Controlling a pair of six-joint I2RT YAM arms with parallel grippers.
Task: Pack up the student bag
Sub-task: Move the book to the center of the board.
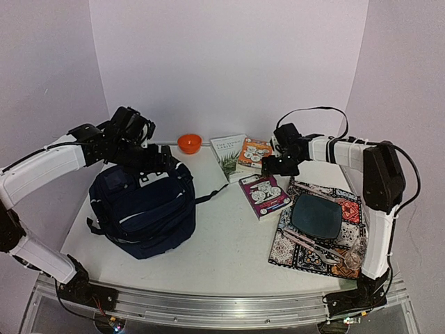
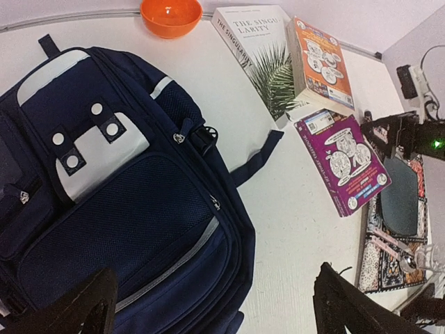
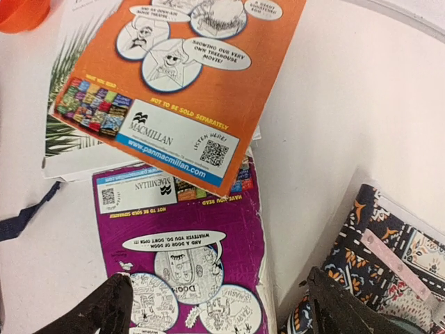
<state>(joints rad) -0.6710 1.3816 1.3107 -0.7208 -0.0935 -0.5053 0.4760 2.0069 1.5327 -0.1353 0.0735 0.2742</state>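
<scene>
Now, student bag (image 1: 142, 209): lying on the left, beneath my left gripper (image 2: 215, 271).
Feel: soft, floppy, likely light.
Hold: pinch the fabric at its top edge; I can't make out the opening.
Hands: left gripper and right gripper (image 3: 219, 277) both spread wide, empty.

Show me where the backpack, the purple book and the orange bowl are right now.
backpack (image 1: 142, 209), top view, front panel.
purple book (image 2: 343, 161), left wrist view, middle of cover.
orange bowl (image 1: 189, 143), top view, inside.

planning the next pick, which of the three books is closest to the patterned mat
The purple book, right beside the mat; the white book and orange book lie farther back.
</scene>
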